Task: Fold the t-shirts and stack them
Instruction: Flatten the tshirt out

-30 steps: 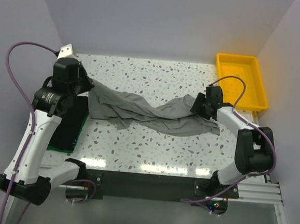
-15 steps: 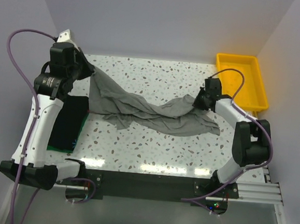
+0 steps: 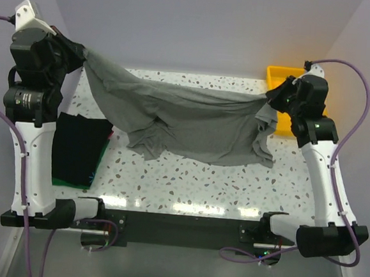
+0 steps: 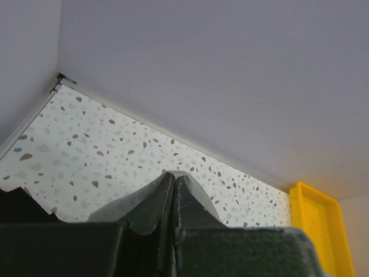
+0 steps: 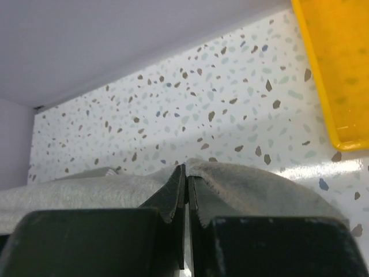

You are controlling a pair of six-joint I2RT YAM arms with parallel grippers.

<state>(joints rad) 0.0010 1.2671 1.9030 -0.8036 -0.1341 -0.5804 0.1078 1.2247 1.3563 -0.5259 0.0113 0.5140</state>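
both arms have risen, hoisting the heather-grey t-shirt (image 3: pixel 187 116) above the tabletop (image 3: pixel 194 181) and stretching it between them, lower folds sagging. left end effector (image 3: pixel 81 54) pinches its left edge, right end effector (image 3: pixel 273 97) pinches the right edge. folded black t-shirt (image 3: pixel 78 146) lies on a green one (image 3: pixel 67 182) at left.

top: high, behind, looking down | wrists: low, close, facing rearward — all share table (image 3: pixel 188 177), yellow tray (image 5: pixel 337 75)
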